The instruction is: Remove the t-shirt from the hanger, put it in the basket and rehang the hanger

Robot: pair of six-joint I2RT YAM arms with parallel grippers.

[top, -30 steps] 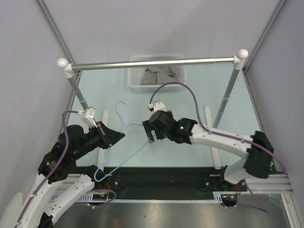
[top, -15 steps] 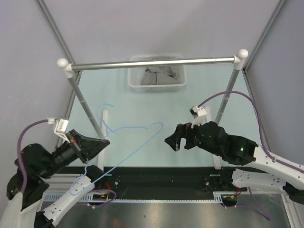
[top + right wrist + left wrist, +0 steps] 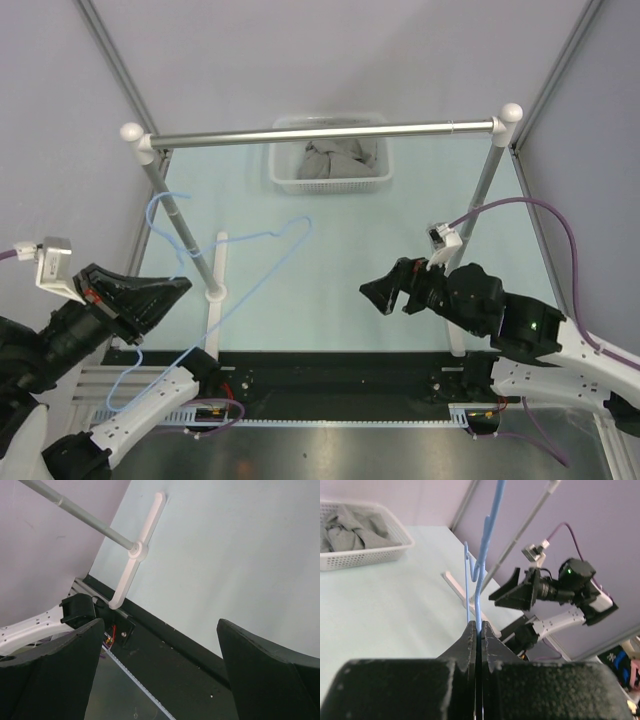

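Observation:
The grey t-shirt lies crumpled in the white basket at the back, off the hanger. It also shows in the left wrist view. The light-blue wire hanger is bare and held in the air at the left. My left gripper is shut on its wire, and the left wrist view shows the wire pinched between the jaws. My right gripper is open and empty above the table at the right. Its wrist view shows only table, base and a rail post with its foot between the fingers.
A silver rail on two posts spans the table ahead of the basket. Its white T-shaped feet rest on the pale green table. A black base strip runs along the near edge. Grey walls enclose both sides.
My left arm has pulled back to the near left, carrying the hanger with it. My right gripper has moved away to the right and stays open.

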